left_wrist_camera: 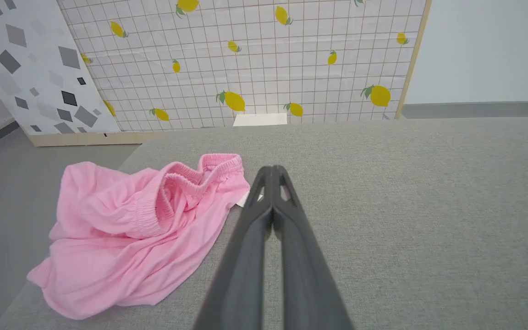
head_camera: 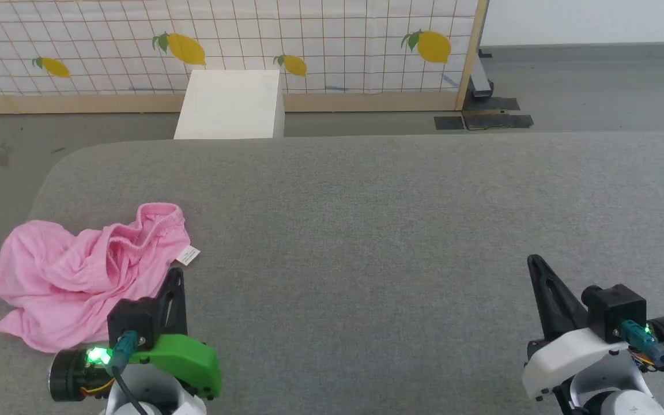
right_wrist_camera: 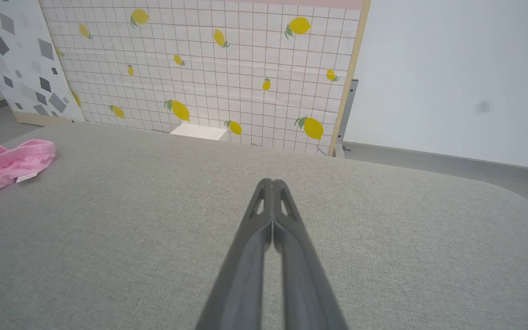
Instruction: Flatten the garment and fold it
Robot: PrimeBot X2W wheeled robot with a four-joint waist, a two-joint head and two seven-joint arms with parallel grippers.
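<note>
Head view: a crumpled light pink cotton garment with a gathered elastic waistband lies in a heap on a grey fabric-covered desk, at the desk's left edge near its front. A small white label sticks out on the heap's side toward the desk's middle. The left gripper sits near the desk's front left, its dark fingers just beside the garment. The right gripper is at the desk's front right, well apart from the garment. Beyond the desk's far edge stand a white box and a lemon-patterned grid screen.

Left wrist view: the left gripper has its fingers pressed together, holding nothing, over the desk next to the garment; whether they touch it is unclear.

Right wrist view: the right gripper likewise has its fingers closed and empty above the bare desk. The garment lies far toward the desk's left edge.
</note>
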